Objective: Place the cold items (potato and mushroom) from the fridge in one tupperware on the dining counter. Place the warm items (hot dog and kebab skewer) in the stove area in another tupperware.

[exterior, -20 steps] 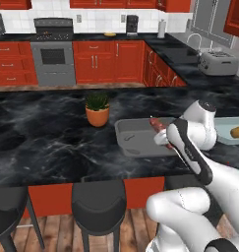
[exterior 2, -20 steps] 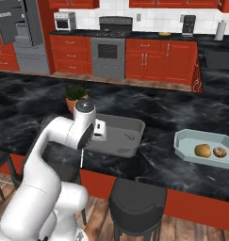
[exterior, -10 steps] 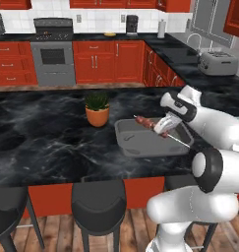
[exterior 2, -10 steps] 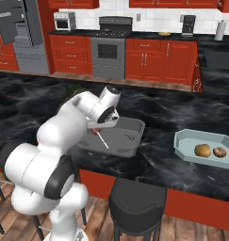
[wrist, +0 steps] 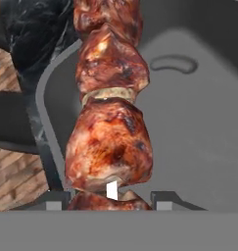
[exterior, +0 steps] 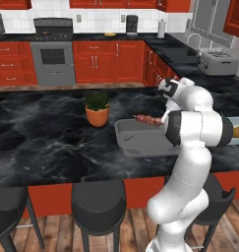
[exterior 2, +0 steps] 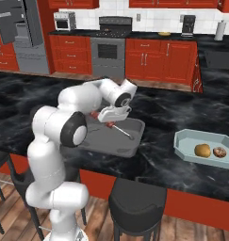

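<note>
1. The end effector (exterior 2: 115,114) is clamped on the kebab skewer (wrist: 109,105), carrying it above the grey tupperware (exterior 2: 134,137).
2. The skewer hangs over the tub's interior, apparently for release there.
3. Potato (exterior 2: 202,150) and mushroom (exterior 2: 220,152) lie in the blue tupperware (exterior 2: 182,147) on the surface (exterior 2: 31,99).
</note>
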